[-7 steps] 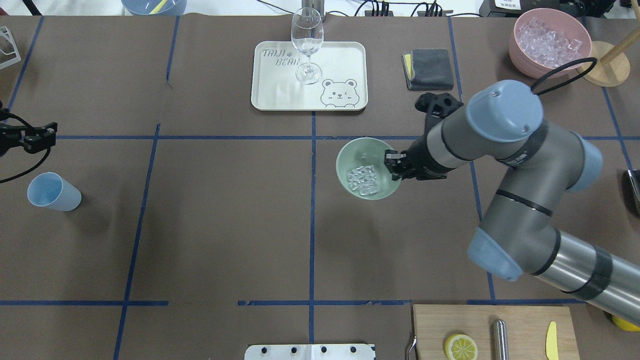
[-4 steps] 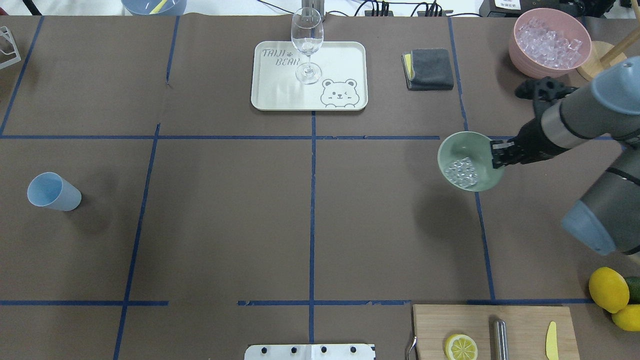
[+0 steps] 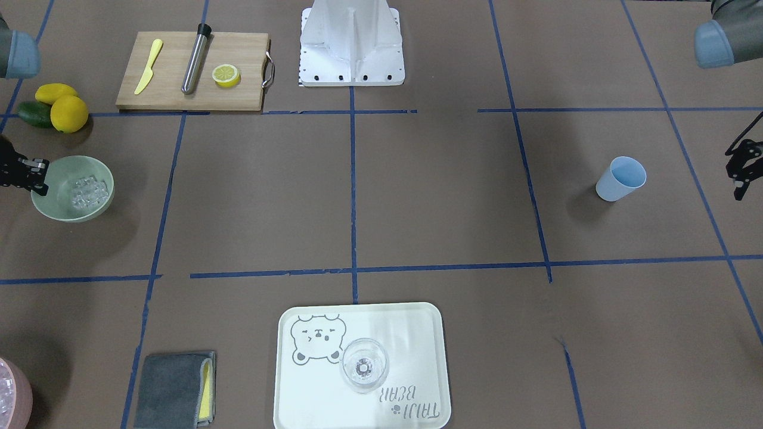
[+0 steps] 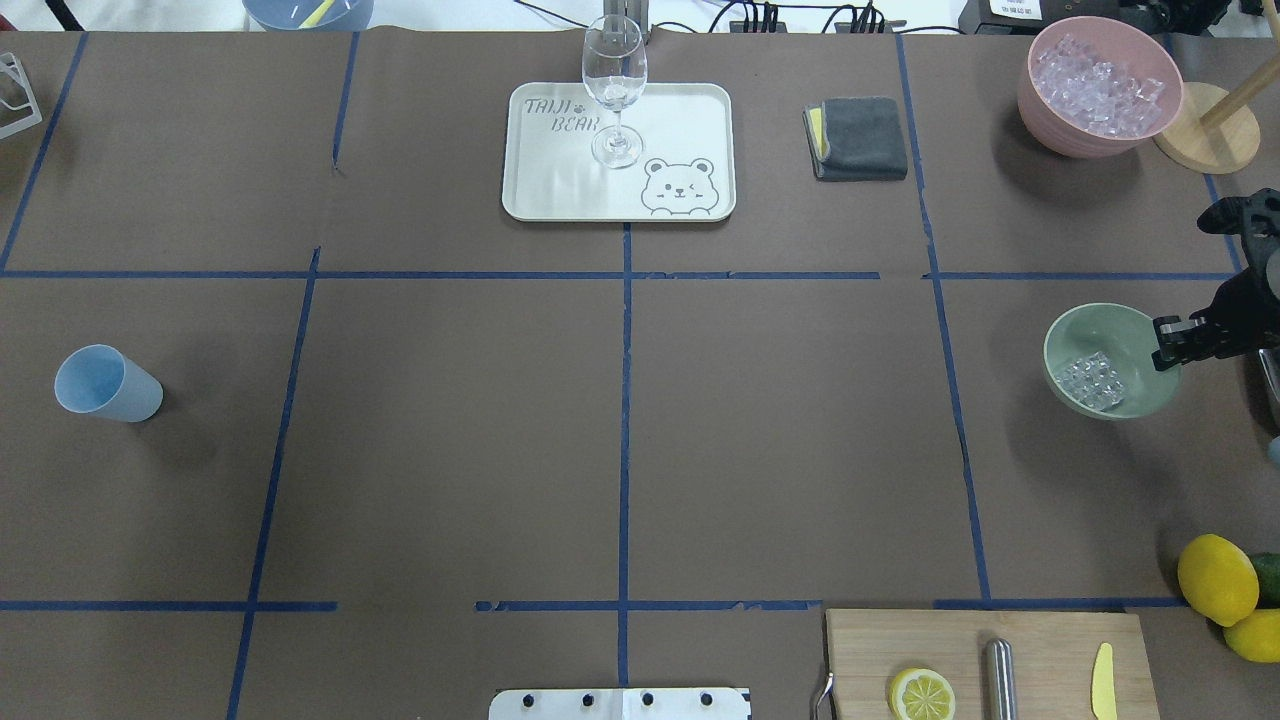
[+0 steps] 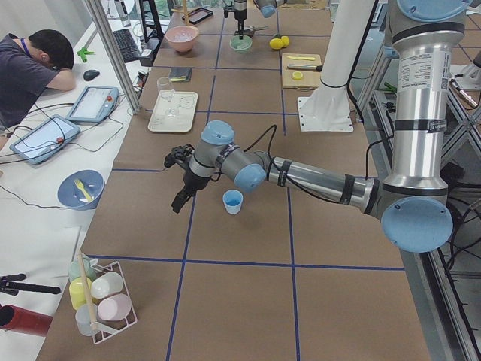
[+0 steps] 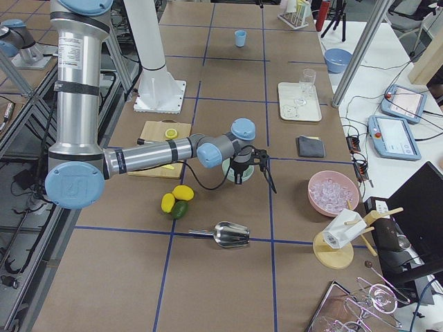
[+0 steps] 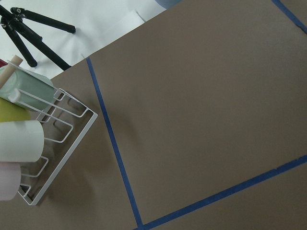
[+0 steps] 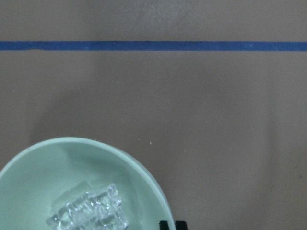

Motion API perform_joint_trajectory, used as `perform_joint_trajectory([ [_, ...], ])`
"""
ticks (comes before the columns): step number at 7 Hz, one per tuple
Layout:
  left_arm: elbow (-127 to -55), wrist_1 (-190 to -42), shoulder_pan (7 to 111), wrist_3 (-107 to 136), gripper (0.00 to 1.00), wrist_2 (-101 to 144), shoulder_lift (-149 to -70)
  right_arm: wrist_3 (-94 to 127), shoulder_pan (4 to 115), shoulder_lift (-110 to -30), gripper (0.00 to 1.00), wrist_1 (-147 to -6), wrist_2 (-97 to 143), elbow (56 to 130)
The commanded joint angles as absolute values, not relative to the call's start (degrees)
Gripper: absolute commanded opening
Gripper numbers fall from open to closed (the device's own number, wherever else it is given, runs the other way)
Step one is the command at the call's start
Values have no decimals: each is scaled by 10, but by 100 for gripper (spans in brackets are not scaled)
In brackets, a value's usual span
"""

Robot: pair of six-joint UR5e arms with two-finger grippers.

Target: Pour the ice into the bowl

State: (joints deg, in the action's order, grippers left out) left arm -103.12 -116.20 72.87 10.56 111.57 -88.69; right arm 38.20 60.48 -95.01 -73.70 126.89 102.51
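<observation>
Overhead exterior: ice [image 4: 1092, 381] is sitting in the green bowl [image 4: 1092, 322]

The bowl is hanging near the right end of the table [image 4: 780, 420]. The ice is lying in a small heap at its bottom. The right gripper [image 4: 1166, 345] is pinching the bowl's rim on the side away from the table's middle. So the bowl is sticking out from the gripper toward the middle. The jaws are squeezing tight on the rim.

A dark shadow [image 3: 113, 229] is lying on the table a little off to one side of the bowl. That makes me think the bowl is being held up in the air.

The left gripper [image 3: 741, 170] is waiting far away at the other end, near the light blue cup [image 4: 105, 383]. I cannot tell if it is open or closed.

The carrying looks nearly done. I am guessing the next job is setting the bowl down flat and letting go. The right arm is the one for that, since it alone is touching the bowl.
</observation>
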Motion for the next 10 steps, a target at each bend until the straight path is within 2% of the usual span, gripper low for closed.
perform_joint_trajectory([
  [1,-1031,-1159,732,105,100,1117,-889,380,604,-946,0,-737,1268,995],
  [2,-1029,-1159,732,105,100,1117,-889,376,604,-945,99,-736,1268,998],
  [4,-1029,-1159,733,105,100,1119,-889,373,624,-933,100,-741,1271,1017],
  [6,-1024,-1153,733,105,100,1132,-889,270,683,-933,100,-792,1270,1022],
  [8,-1033,-1094,758,96,100,1183,-891,100,772,-897,100,-907,1273,1021],
  [10,-1029,-971,814,-1,100,1220,-923,17,850,-908,100,-949,1313,1016],
])
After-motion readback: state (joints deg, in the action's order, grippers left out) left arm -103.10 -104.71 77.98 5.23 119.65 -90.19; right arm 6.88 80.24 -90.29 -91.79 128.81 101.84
